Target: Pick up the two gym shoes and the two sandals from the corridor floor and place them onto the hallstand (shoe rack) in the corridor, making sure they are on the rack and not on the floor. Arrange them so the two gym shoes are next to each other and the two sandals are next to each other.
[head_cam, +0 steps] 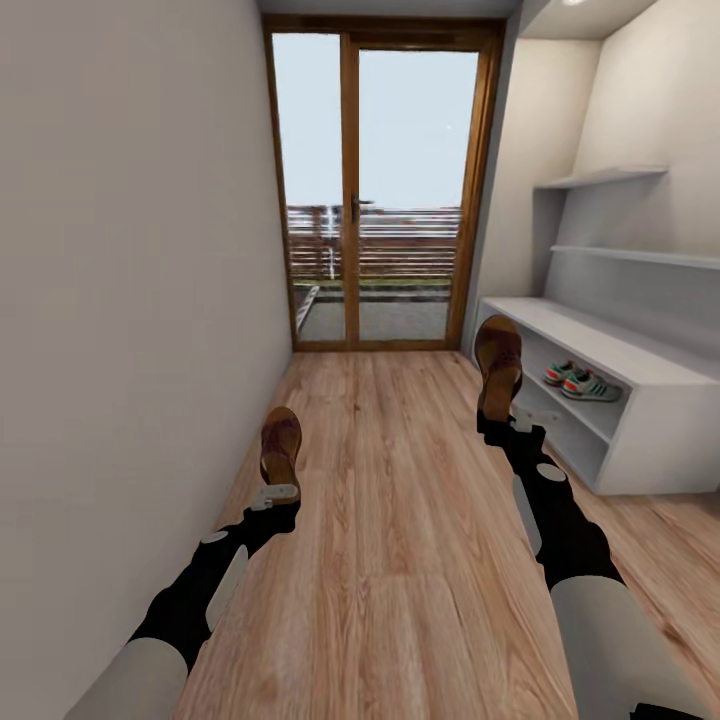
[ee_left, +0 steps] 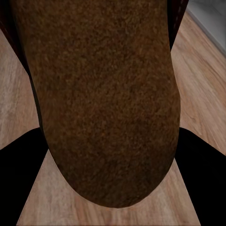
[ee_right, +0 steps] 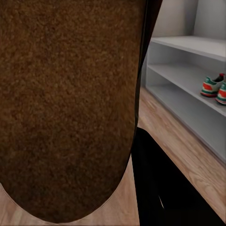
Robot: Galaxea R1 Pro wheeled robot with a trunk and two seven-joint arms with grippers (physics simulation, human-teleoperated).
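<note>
Gripping one sandal each, left gripper (head_cam: 277,492) and right gripper (head_cam: 497,418) hold them upright; rack (head_cam: 640,372) lies right, nearer right arm.

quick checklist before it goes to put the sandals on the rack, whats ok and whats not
1. Left tool holds a sandal: ok, the sandal stands up out of it, off the floor.
2. Right tool holds the other sandal: ok, also lifted.
3. Sneakers already on the rack: ok, side by side on a lower shelf.
4. Free shelf space beside the sneakers: ok, the shelf looks bare toward the door.
5. Floor path to the rack: ok, no obstacle seen.
6. Grip firmness: cannot tell, the soles cover the wrist views.
</note>
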